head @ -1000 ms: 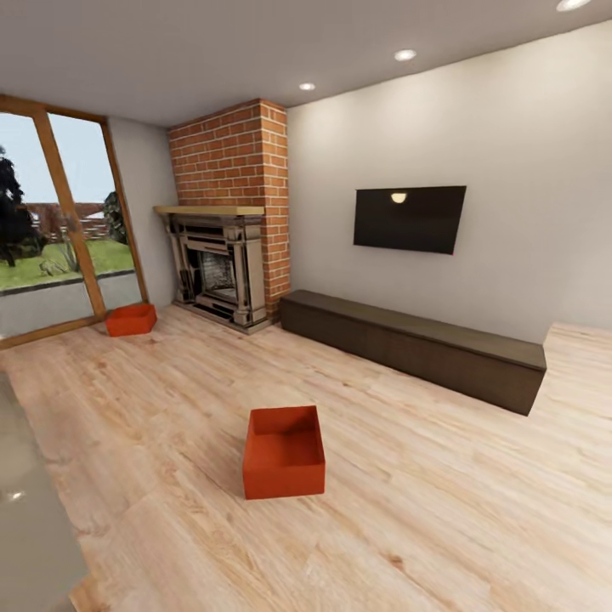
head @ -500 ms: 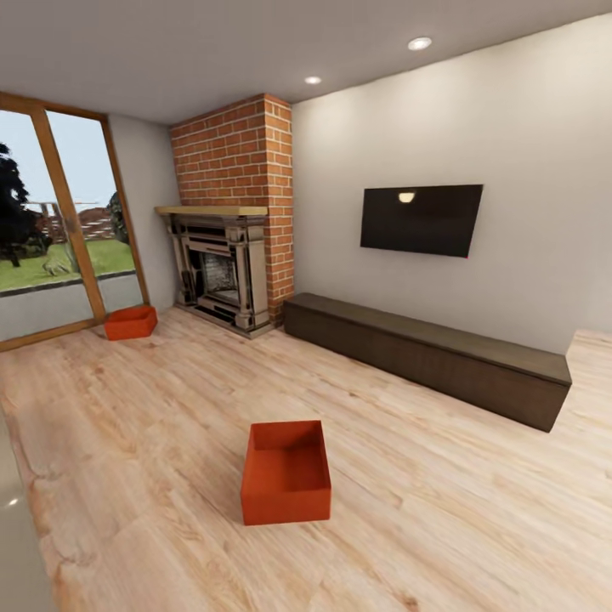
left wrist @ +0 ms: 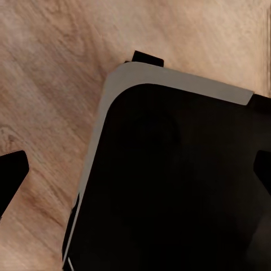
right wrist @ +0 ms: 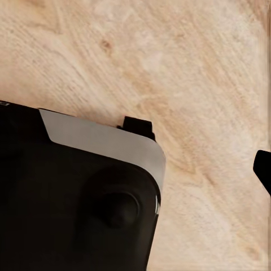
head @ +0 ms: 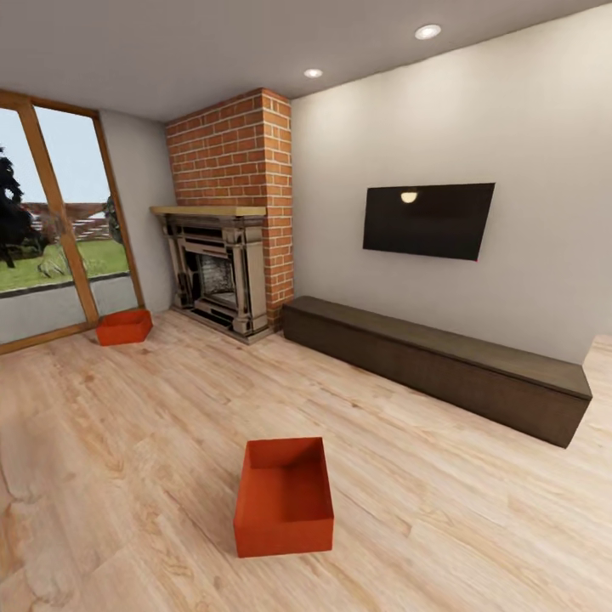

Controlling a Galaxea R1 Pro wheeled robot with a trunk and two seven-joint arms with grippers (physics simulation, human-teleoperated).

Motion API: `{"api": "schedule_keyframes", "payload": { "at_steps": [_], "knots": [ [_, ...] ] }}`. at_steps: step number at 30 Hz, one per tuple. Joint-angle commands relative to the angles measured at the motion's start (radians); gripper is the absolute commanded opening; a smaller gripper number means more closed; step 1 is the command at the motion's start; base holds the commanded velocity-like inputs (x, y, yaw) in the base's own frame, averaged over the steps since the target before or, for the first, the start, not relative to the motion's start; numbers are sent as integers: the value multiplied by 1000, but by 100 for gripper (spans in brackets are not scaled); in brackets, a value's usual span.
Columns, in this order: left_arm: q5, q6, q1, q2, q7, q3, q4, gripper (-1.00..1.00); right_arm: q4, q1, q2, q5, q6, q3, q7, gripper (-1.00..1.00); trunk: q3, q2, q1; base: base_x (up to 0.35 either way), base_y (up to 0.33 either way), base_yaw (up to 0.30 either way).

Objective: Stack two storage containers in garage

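Two red-orange open-top storage containers stand on the pale wood plank floor of the living room. The nearer container (head: pixel 284 507) sits in the middle of the floor, empty, a short way in front of me. The farther container (head: pixel 124 327) rests by the glass door, left of the fireplace. In the left wrist view my left gripper (left wrist: pixel 135 169) is open, its dark fingertips (left wrist: pixel 11 175) far apart over my own black base. The right gripper (right wrist: pixel 135 169) also looks open, with one fingertip (right wrist: pixel 263 168) at the picture's edge above bare planks. Neither holds anything.
A red-brick fireplace (head: pixel 228 229) stands at the back. A long low dark cabinet (head: pixel 433 365) runs along the white wall under a black TV (head: pixel 427 220). A tall wood-framed glass door (head: pixel 51 229) is on the left. My base (left wrist: pixel 180 186) is below both grippers.
The whole view has shifted: the camera has moved forward and turned a little, so the nearer container now appears lower and larger. The containers themselves have not moved.
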Motion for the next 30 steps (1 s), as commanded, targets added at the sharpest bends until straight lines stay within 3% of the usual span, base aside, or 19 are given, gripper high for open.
{"api": "schedule_keyframes", "payload": {
  "at_steps": [1, 30],
  "knots": [
    [5, 2, 0, 0, 1, 1, -1, 100, 2, -1, 0, -10, -5, 9, 0, 100, -1, 0, 1, 326, 0, 0],
    [5, -15, 0, -1, 2, 2, -2, 100, 2, -1, 4, -10, -3, 9, 0, 100, -1, 0, 1, 325, 0, 0]
  ]
}}
